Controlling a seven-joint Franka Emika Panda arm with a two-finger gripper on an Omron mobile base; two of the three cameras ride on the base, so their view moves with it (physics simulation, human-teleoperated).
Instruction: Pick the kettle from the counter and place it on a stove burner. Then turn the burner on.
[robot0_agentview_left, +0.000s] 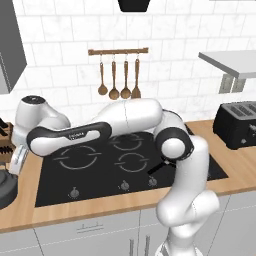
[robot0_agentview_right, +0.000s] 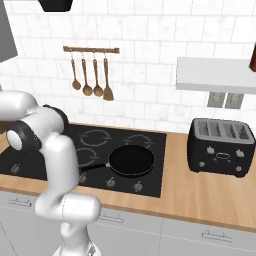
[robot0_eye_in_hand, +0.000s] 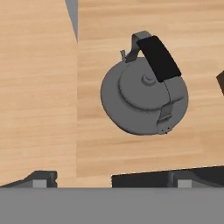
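The tan counter (robot0_eye_in_hand: 39, 87) lay left of the black cooktop (robot0_agentview_left: 130, 165), and the dark grey kettle (robot0_eye_in_hand: 142, 98) sat on it, beneath the hand. A good grasp probably needed the hand centred over the arched black handle (robot0_eye_in_hand: 159, 59) before descending. The gripper (robot0_eye_in_hand: 109, 180) hovered above, fingers spread wide, holding and touching nothing.

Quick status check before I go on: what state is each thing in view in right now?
Squat dark grey metal kettle: upright on the light tan wooden counter, lid on, ungrasped.
Claw: above the kettle, open, empty.
Flat black frying pan: resting on the black glass cooktop.
Wide grey ring burner: bare.
Black toaster: slots empty.
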